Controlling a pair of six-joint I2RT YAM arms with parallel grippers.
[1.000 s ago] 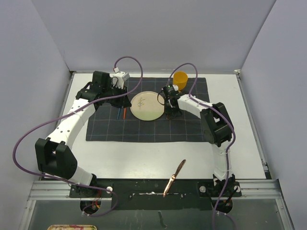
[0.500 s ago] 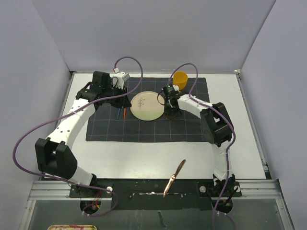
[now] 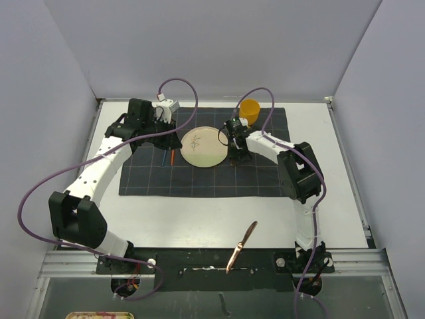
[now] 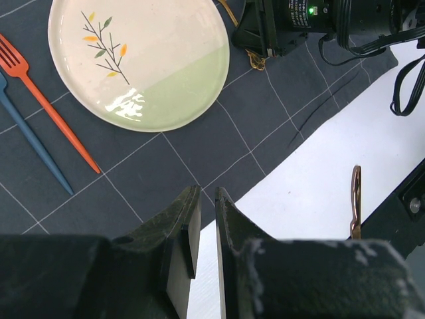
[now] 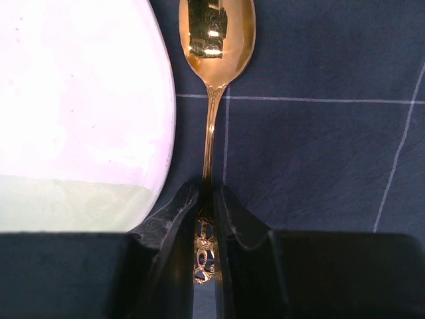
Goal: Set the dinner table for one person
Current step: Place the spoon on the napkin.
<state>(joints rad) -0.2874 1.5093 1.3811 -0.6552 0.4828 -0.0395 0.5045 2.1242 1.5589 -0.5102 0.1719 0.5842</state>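
The white dinner table (image 3: 199,216) carries a dark grey grid cloth (image 3: 265,174). On the cloth lie a white and green plate (image 3: 202,147), a blue fork (image 3: 163,158) and an orange fork (image 3: 172,157) to its left, and a yellow cup (image 3: 250,108) at the back. My right gripper (image 5: 207,196) is shut on the handle of a gold spoon (image 5: 216,40), which lies low on the cloth just right of the plate (image 5: 80,100). My left gripper (image 4: 207,196) is shut and empty, raised above the forks (image 4: 50,106). A rose-gold knife (image 3: 241,247) lies on the bare table near the front.
A metal rail (image 3: 372,258) runs along the table's front edge by the arm bases. Grey walls enclose the left, back and right sides. Purple cables loop off both arms.
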